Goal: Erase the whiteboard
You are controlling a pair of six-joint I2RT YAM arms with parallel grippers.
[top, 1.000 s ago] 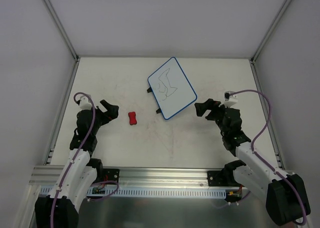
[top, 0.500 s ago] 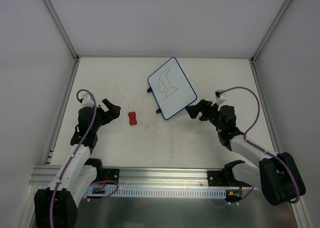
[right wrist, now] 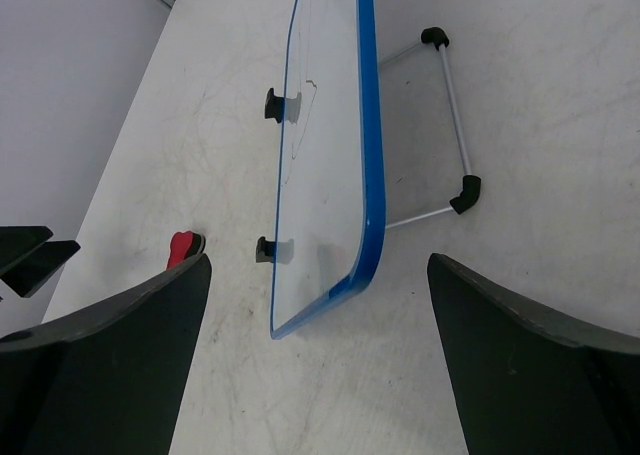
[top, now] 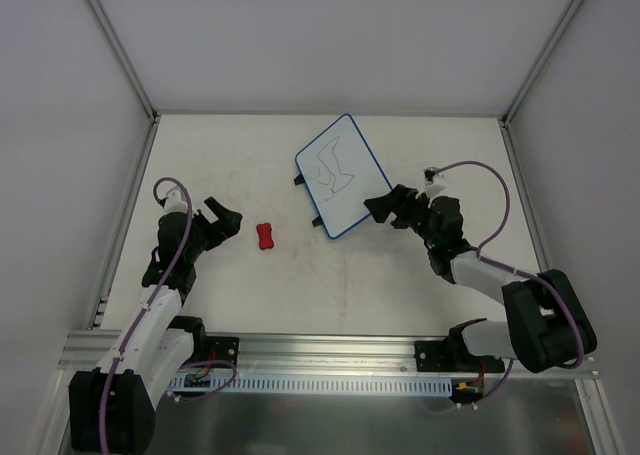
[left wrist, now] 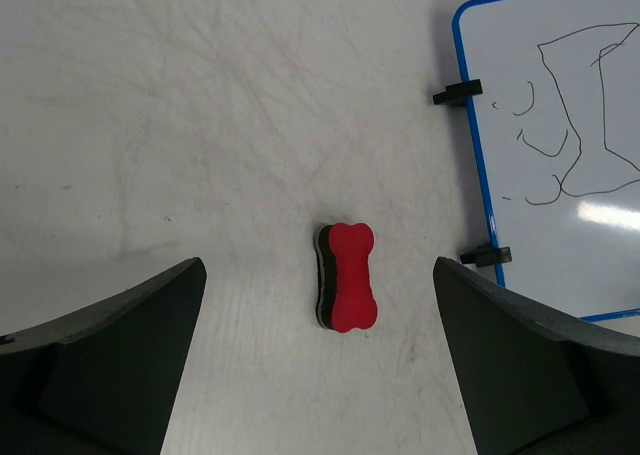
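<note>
While the left gripper (top: 226,220) and right gripper (top: 380,207) hang empty, jaws apart, the whiteboard (top: 343,175), propped on a wire stand (right wrist: 455,125), sits far centre, its near-right corner just beside the right gripper; likely light, stiff and tippy, best steadied by its blue rim (right wrist: 370,125)

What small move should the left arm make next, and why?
Probably bring the left gripper forward over the red eraser and close on it: the jaws are open, the eraser lies free on the table ahead, and the whiteboard carries scribbles.
</note>
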